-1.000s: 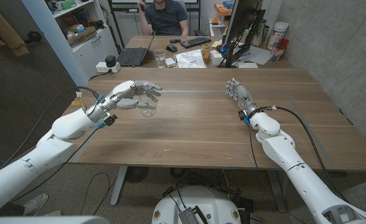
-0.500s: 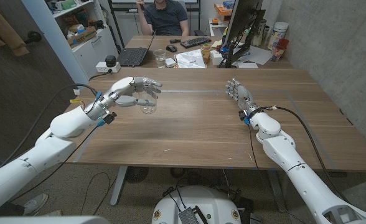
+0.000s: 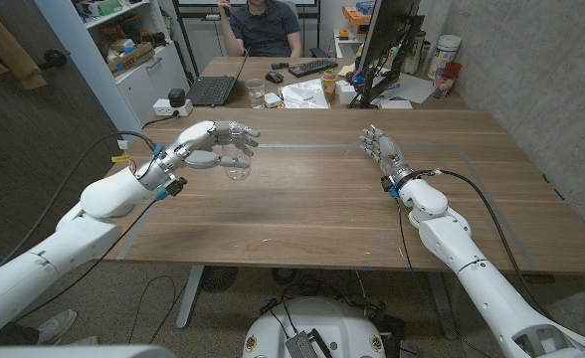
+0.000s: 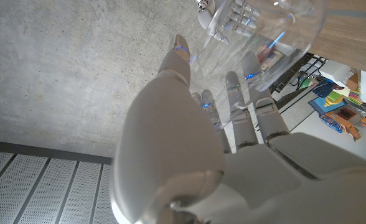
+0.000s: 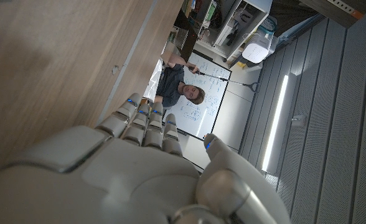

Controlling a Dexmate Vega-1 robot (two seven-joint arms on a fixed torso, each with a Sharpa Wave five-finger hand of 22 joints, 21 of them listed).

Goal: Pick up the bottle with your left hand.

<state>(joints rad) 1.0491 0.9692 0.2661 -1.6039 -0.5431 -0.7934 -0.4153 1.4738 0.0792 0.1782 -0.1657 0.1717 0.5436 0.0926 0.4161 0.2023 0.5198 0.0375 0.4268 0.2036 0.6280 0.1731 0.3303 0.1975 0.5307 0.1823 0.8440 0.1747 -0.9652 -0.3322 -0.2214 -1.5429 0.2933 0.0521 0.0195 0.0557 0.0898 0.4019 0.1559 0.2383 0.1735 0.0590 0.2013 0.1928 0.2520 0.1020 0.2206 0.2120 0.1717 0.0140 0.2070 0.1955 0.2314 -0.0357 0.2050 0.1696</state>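
The clear bottle [image 3: 237, 171] is gripped in the left hand [image 3: 216, 145], fingers [image 3: 238, 134] wrapped around it, and is well above the worktop [image 3: 312, 209], as it was a second ago. The pick-up seems done. The right hand [image 3: 382, 154] is held open, fingers together.

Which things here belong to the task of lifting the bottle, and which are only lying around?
Belong to the task:
- clear bottle
- left hand, gripping the bottle

Only lying around:
- right hand, holding nothing
- laptop
- keyboard
- monitor
- glass
- papers
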